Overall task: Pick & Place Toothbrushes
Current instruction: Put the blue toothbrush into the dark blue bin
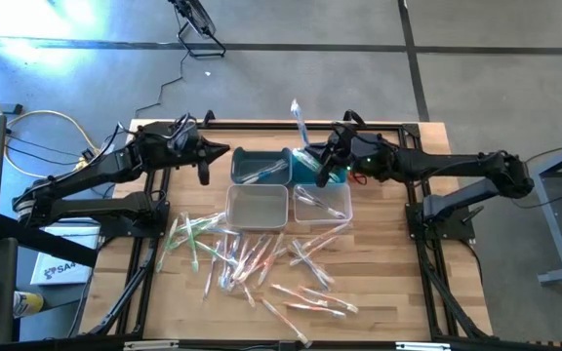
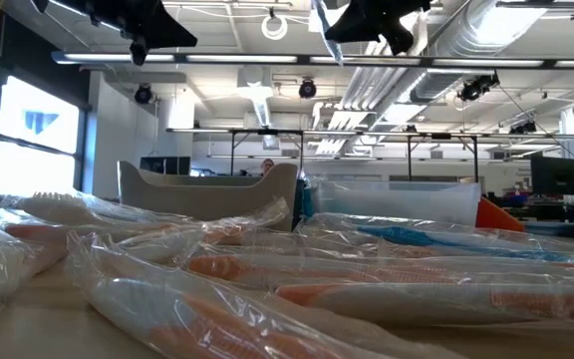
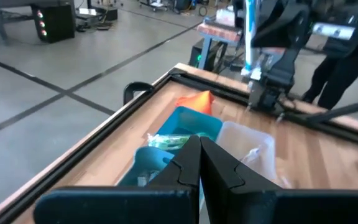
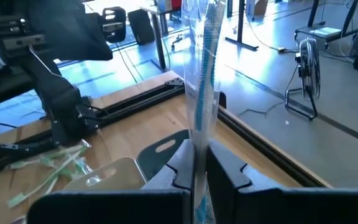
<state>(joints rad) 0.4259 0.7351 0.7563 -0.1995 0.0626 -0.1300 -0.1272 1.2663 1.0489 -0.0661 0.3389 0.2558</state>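
Carrying one blue-handled toothbrush [image 4: 205, 74] is the step you're on: the right tool [image 1: 326, 161] is clamped on its wrapper, w/ the brush sticking up past the fingers toward the upper middle of the high view. In the right wrist view the fingers pinch the clear wrapper low down and most of the brush stands free above them.

Right tool sits above the blue bin [image 1: 312, 168], just right of centre in the high view, w/ that arm reaching in from the right edge, elbow folded back. Looks like a handover is next, prob. to the left tool. You need the left tool opened and lined up with the brush, its fingers shut on it, then the right fingers apart. Risk as I judge it: the wrapper is slick and the brush is long, so it may bridge the bin wall.

Left tool [image 1: 203, 159] is pressed together on nothing, left of the teal bin [image 1: 260, 164] and moving toward the right tool, arm coming in from the left edge.

Rest of the toothbrushes [image 1: 261, 258] lie scattered on the tabletop [image 1: 379, 283] in the lower middle of the high view, below the two clear bins [image 1: 257, 205]. A few already lie in the bins. Plenty left to move.
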